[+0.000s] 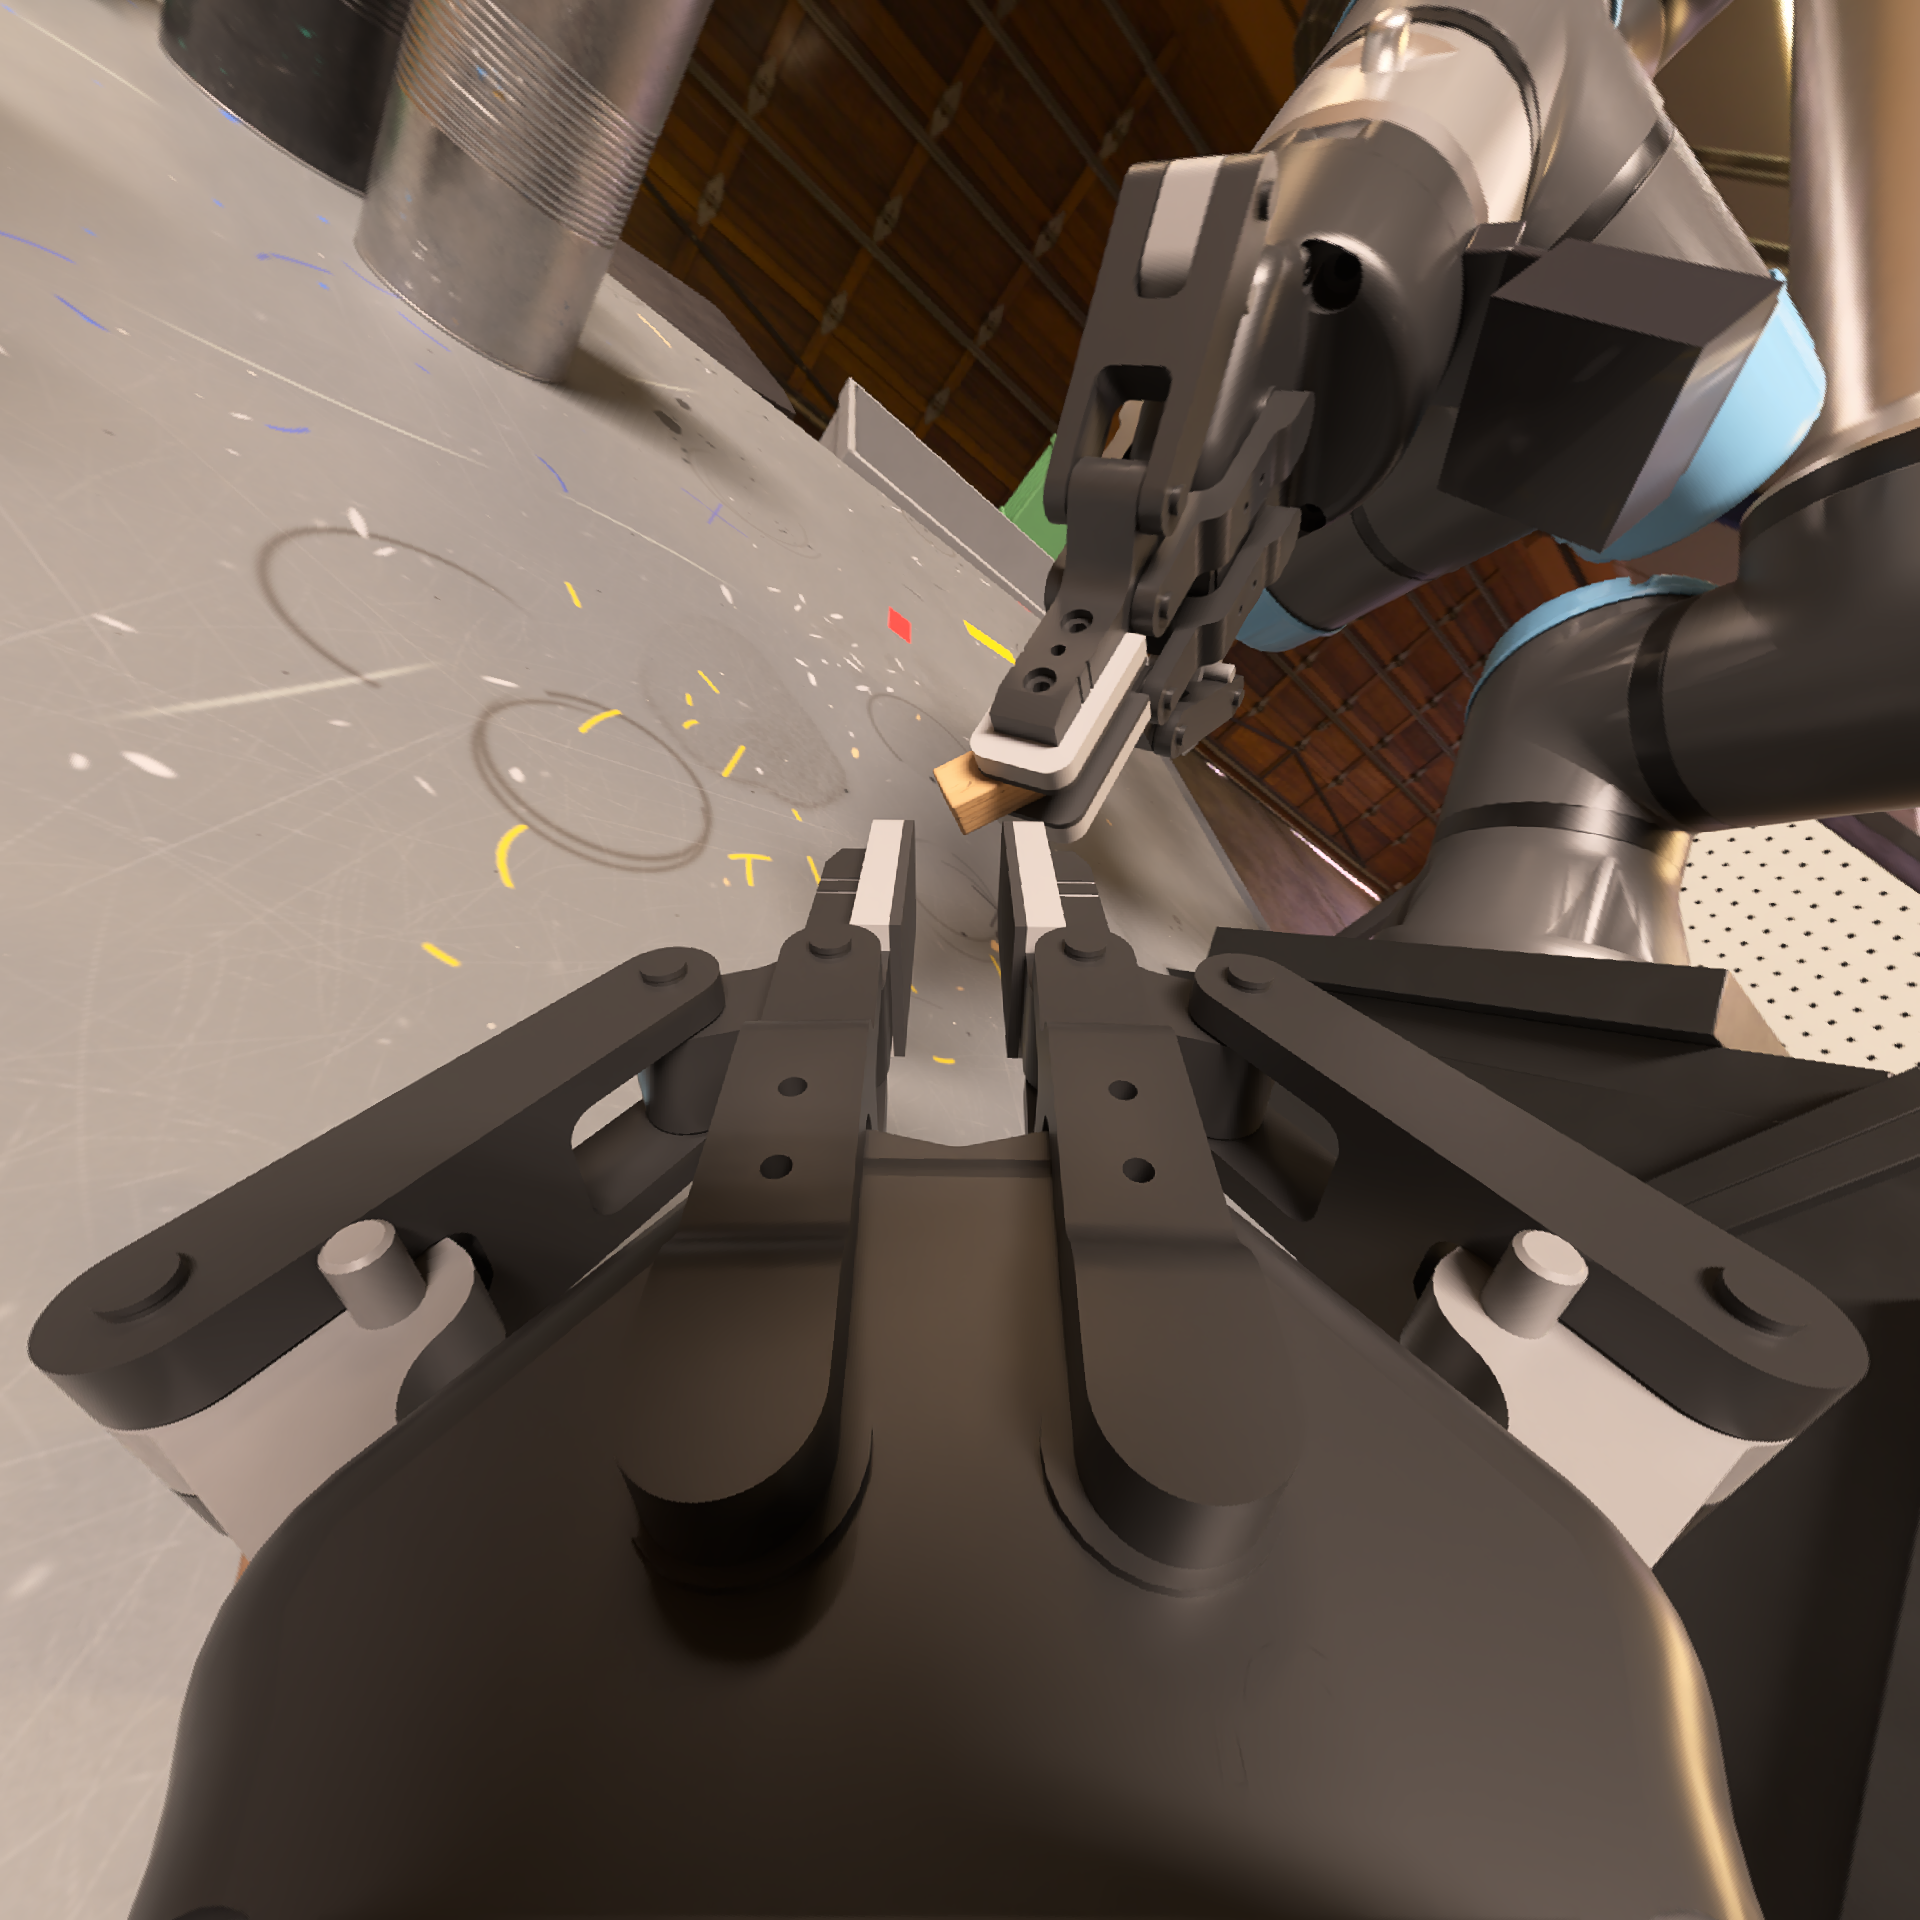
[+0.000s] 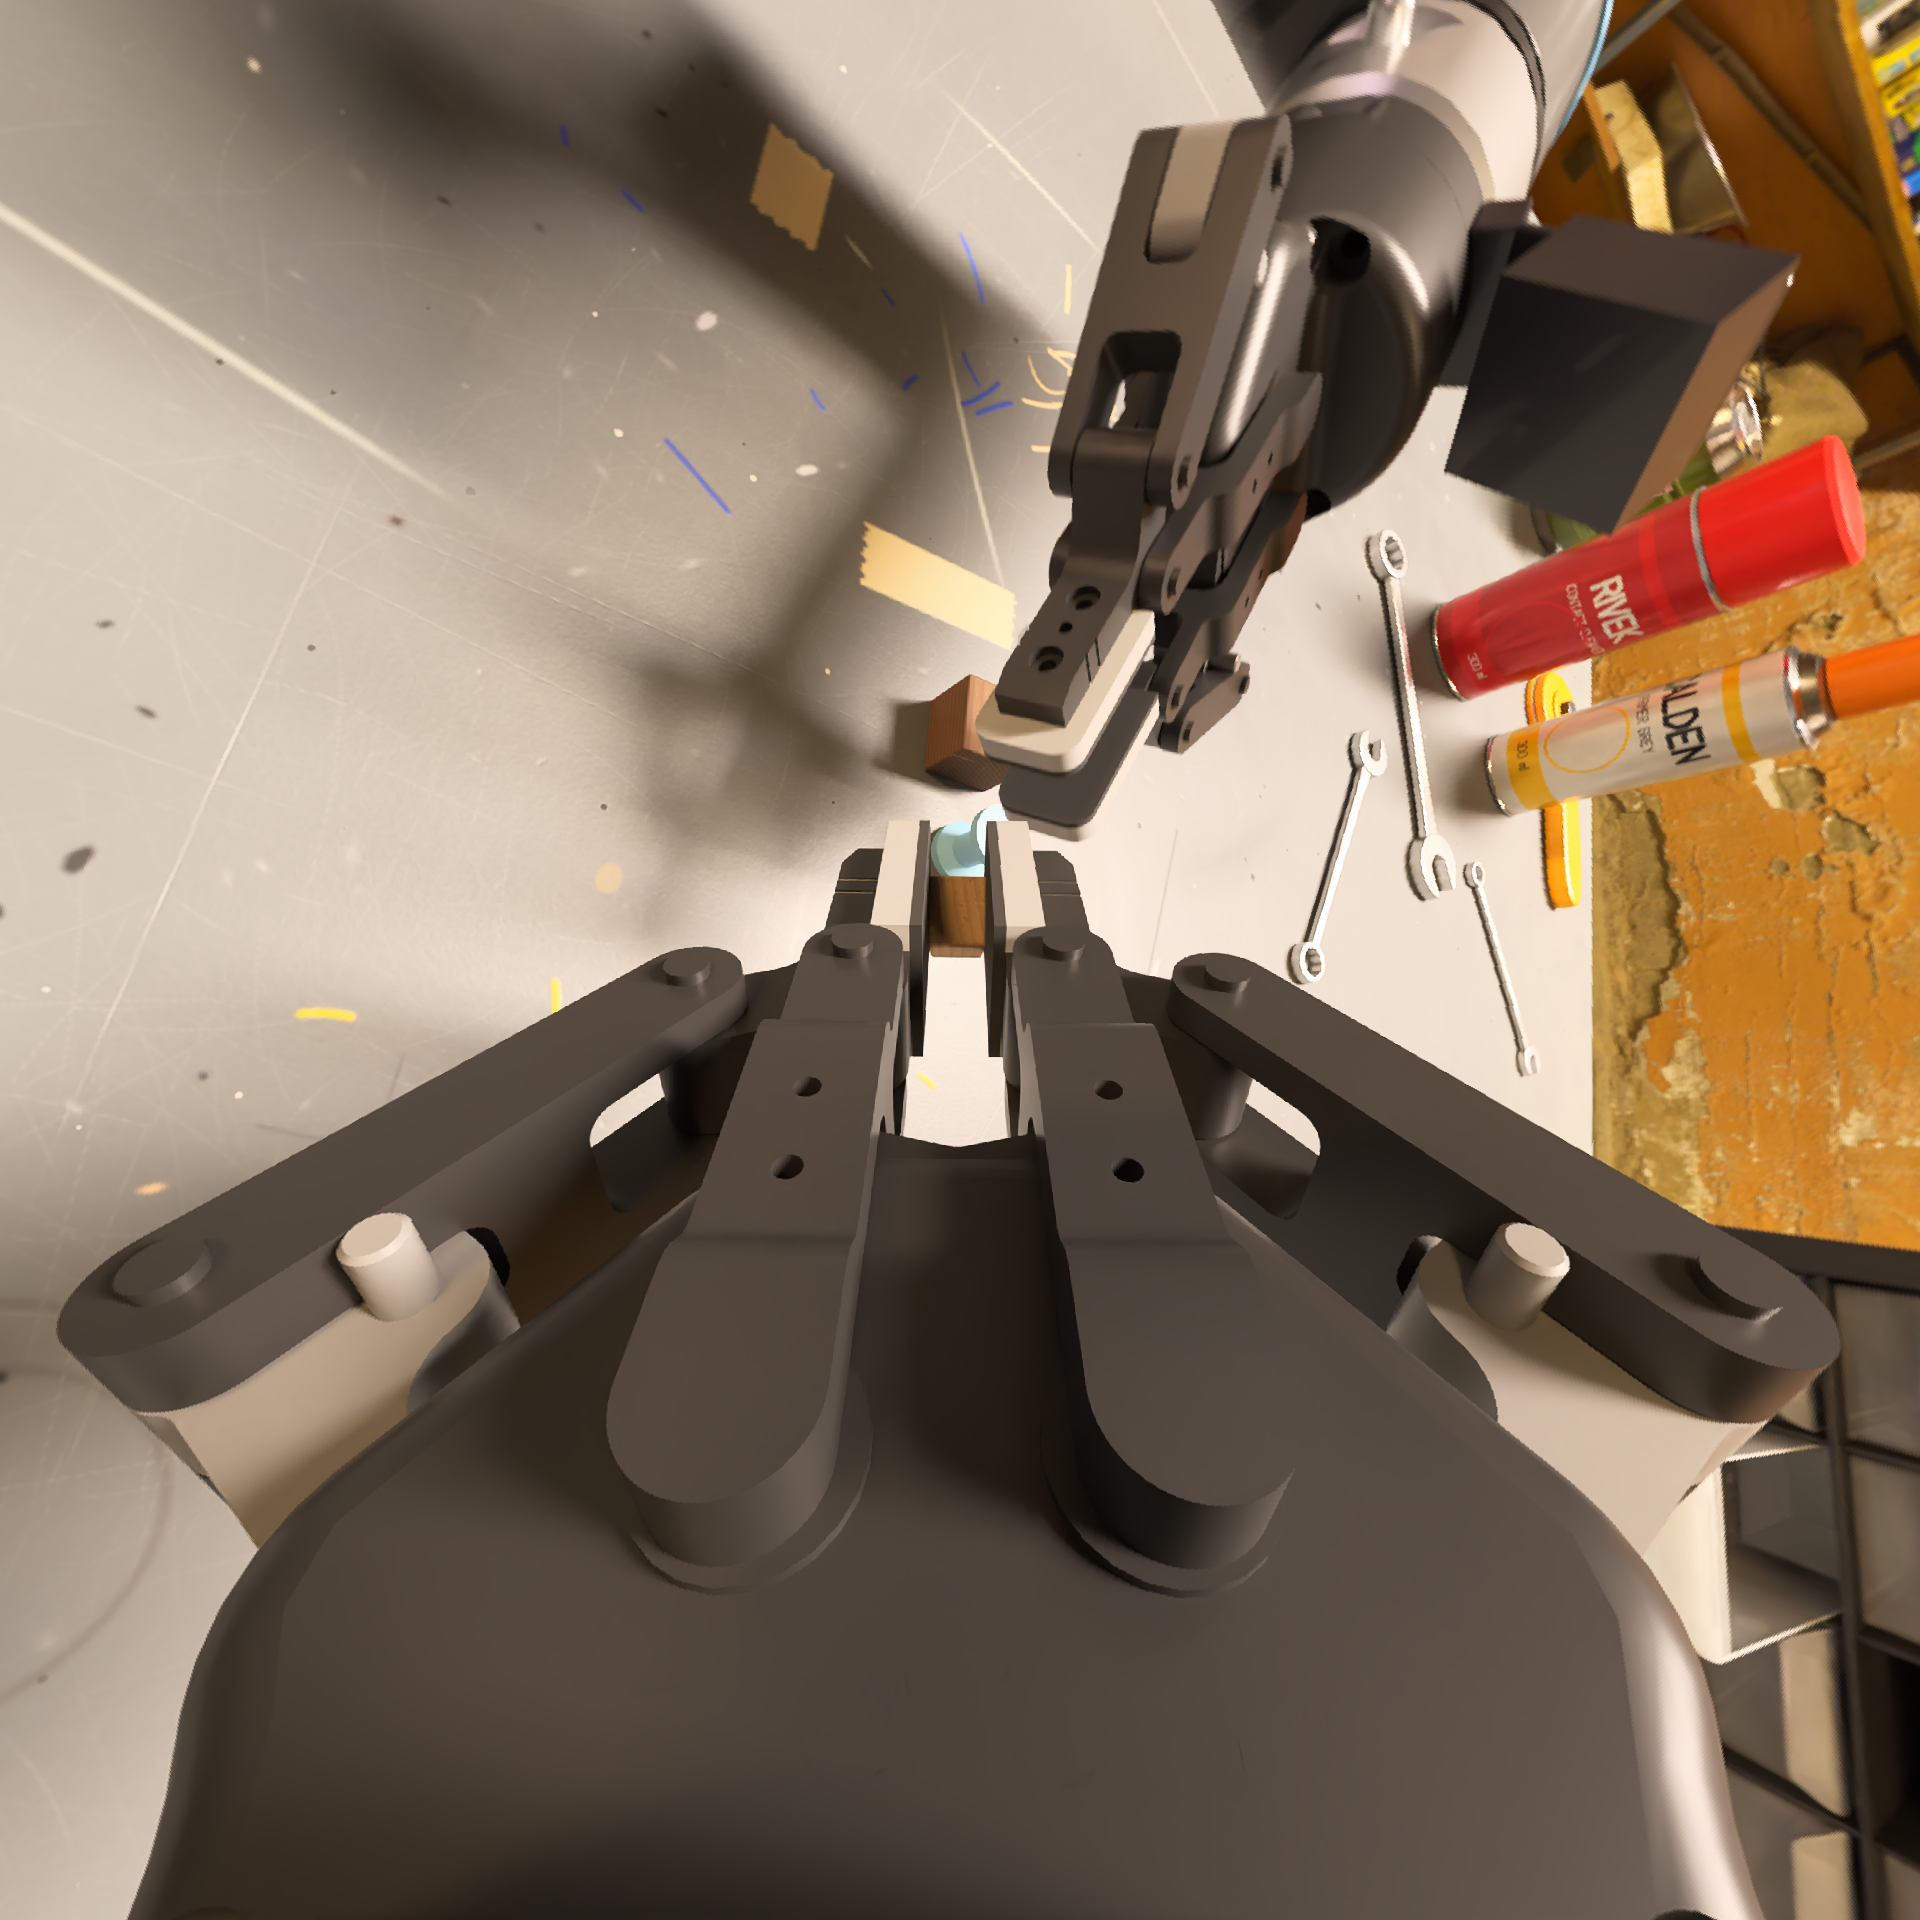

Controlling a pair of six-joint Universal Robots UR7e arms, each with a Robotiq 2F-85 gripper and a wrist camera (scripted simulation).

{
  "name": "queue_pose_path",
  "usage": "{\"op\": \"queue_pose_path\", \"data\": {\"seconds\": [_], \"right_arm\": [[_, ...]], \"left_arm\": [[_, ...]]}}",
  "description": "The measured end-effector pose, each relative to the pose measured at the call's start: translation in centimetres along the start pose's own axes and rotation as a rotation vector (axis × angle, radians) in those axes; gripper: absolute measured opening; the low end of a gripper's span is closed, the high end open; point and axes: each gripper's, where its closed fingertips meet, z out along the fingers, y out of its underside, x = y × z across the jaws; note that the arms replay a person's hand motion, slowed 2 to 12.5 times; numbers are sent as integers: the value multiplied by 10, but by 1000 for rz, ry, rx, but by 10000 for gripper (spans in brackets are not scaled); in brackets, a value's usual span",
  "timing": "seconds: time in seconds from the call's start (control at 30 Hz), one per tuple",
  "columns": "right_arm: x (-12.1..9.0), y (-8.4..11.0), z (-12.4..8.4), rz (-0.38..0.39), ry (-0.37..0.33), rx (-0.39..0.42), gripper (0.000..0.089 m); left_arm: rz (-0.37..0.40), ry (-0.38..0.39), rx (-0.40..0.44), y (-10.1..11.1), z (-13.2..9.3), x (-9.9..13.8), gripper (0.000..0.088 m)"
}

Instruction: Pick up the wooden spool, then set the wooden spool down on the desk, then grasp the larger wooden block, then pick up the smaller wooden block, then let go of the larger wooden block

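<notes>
In the right wrist view my right gripper (image 2: 956,864) is shut on the smaller wooden block (image 2: 956,914), a mid-brown cube held between the pads above the grey desk (image 2: 416,623). A light blue spool-shaped piece (image 2: 958,844) shows just past its fingertips. The larger, darker wooden block (image 2: 954,736) rests on the desk beside the tips of my left gripper (image 2: 1039,777). In the left wrist view my left gripper (image 1: 956,857) has its fingers apart with only desk between them. The right gripper (image 1: 1049,795) is just ahead, holding the small block (image 1: 971,798).
A threaded metal pipe (image 1: 499,208) and a dark cylinder (image 1: 260,83) stand at the far end of the desk (image 1: 260,935). Several wrenches (image 2: 1403,707), a red spray can (image 2: 1642,582), a yellow-banded can (image 2: 1652,738) and an orange tool (image 2: 1562,842) lie to the right. A drawer cabinet (image 2: 1818,1558) stands at the lower right.
</notes>
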Motion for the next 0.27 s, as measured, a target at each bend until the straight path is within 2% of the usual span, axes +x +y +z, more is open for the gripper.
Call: {"op": "queue_pose_path", "data": {"seconds": [0.27], "right_arm": [[-7, -8, 0, -116, -28, -82, 93]], "left_arm": [[-27, 54, -30, 7, 10, 9, 145]]}}
